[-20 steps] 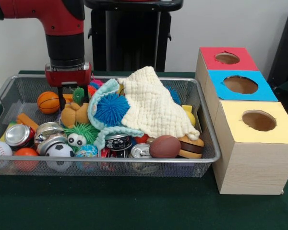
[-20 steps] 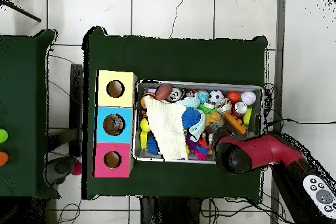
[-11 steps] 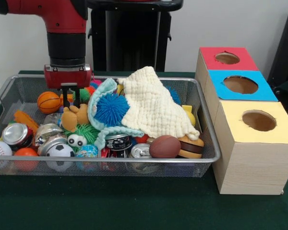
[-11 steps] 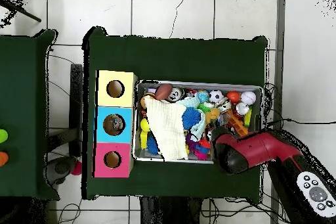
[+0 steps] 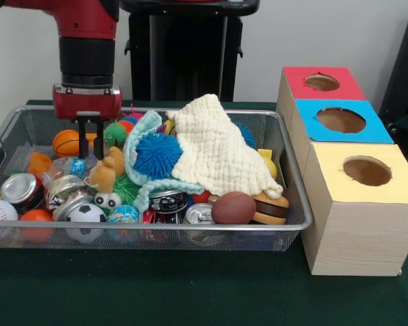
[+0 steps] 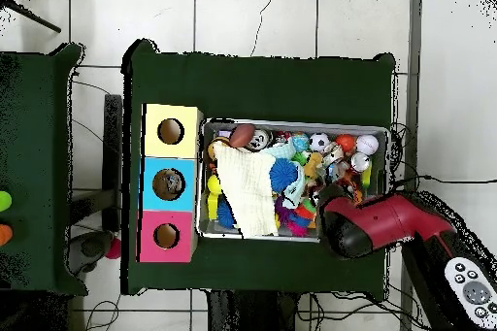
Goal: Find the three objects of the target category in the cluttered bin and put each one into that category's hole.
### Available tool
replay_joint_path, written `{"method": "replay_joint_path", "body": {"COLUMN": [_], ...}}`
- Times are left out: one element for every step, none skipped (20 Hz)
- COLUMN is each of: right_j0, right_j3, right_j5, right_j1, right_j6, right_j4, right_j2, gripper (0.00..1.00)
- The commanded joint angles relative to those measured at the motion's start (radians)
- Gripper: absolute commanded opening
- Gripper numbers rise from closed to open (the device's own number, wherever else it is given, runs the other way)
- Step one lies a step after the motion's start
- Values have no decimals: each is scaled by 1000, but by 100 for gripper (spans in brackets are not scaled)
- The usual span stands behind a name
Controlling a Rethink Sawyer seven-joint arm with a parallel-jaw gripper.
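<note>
End effector (image 5: pixel 88 151) hangs over the bin (image 5: pixel 296 204), whether prongs are open or shut not clear, holding a clear plastic wrapper; something greyish already in the blue box's hole; search under way.

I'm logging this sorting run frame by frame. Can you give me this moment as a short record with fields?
bin: wire mesh basket, crowded with balls, cans and soft toys
cover: cream cloth draped over the pile, right of centre
gripper: above the basket's left part, near the small basketball; open or shut not clear
holes: red box, blue box, yellow box, in a row beside the basket
front edge: brown football, soccer ball, baseball
</note>
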Motion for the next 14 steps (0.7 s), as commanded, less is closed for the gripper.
{"method": "replay_joint_path", "body": {"right_j0": [-16, -21, -24, -27, -31, -35, -37, -37, -38, -43, -47, -57, -61, -68], "right_j3": [-71, -68, -68, -66, -65, -64, -63, -63, -63, -61, -59, -54, -51, -46], "right_j5": [75, 89, 95, 99, 103, 108, 110, 113, 114, 116, 122, 140, 150, 173], "right_j1": [-57, -62, -64, -67, -69, -74, -74, -72, -72, -71, -70, -69, -69, -71], "right_j6": [-234, -259, -265, -267, -270, -274, -277, -278, -277, -266, -260, -251, -245, -234], "right_j4": [33, 45, 53, 62, 71, 84, 88, 91, 94, 107, 120, 154, 174, 214], "right_j2": [55, 65, 69, 73, 76, 84, 86, 85, 85, 87, 89, 96, 99, 105], "gripper": [0, 0, 0, 0, 0, 0, 0, 0, 0, 0, 0, 0, 0, 0]}}
